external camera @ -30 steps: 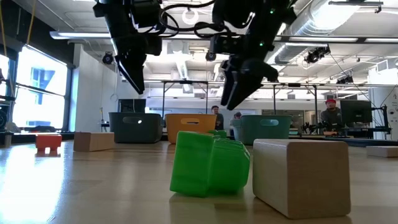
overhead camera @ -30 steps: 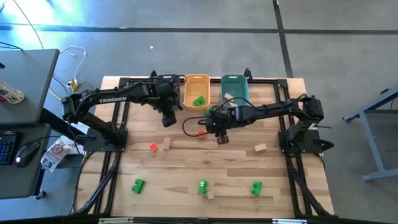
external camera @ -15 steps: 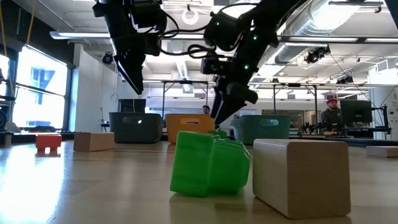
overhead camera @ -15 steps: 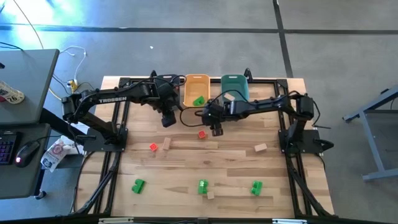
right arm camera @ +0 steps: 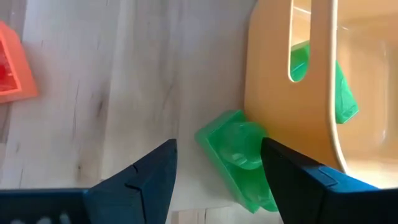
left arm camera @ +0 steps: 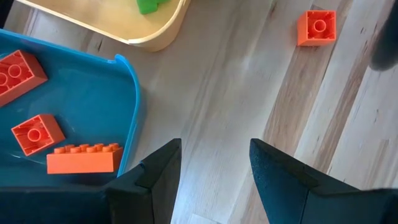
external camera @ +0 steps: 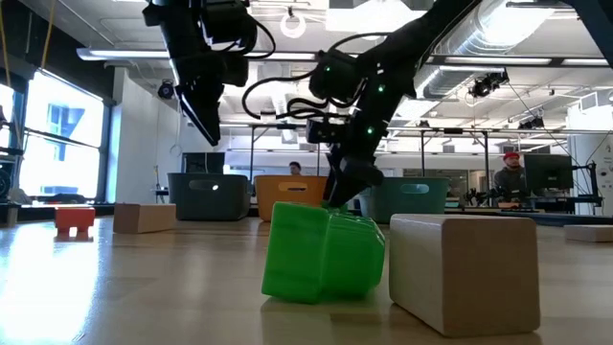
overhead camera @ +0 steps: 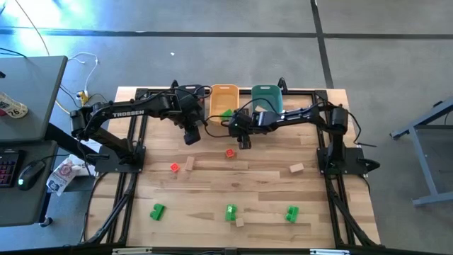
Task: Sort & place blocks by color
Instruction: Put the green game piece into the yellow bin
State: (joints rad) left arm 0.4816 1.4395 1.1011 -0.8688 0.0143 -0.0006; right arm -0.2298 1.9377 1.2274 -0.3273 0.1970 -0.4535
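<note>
The left arm reaches in from the left side of the surface (overhead camera: 212, 198) toward the far middle, its left hand (overhead camera: 190, 136) hanging well above the wood beside the near right corner of the blue-grey bin (left arm camera: 81, 112). Its fingers (left arm camera: 155, 171) stand parted and hold nothing. In that bin lie three red-orange blocks (left arm camera: 84, 158).

Next to the right is the orange-yellow bin (overhead camera: 224, 91), with a green block (right arm camera: 339, 93) inside it. A second green block (right arm camera: 239, 155) lies on the wood outside, pressed against that bin's near wall.

The right arm stretches from its base on the right across the far part of the surface, and the right hand (overhead camera: 243, 140) hovers low at the near edge of the orange-yellow bin. Its fingers (right arm camera: 146, 171) are spread wide on either side of the outside green block, not closed on it. Just near of this hand a loose red-orange block (overhead camera: 229, 152) sits on the wood.

Farthest right is the teal bin (overhead camera: 267, 91), a tan block (overhead camera: 259, 109) showing in it.

Nearer on the surface more blocks lie scattered: a red-orange one (overhead camera: 174, 167) near a tan one (overhead camera: 189, 163), another tan (overhead camera: 296, 168) at right, and three green ones (overhead camera: 231, 211) along the near edge.
</note>
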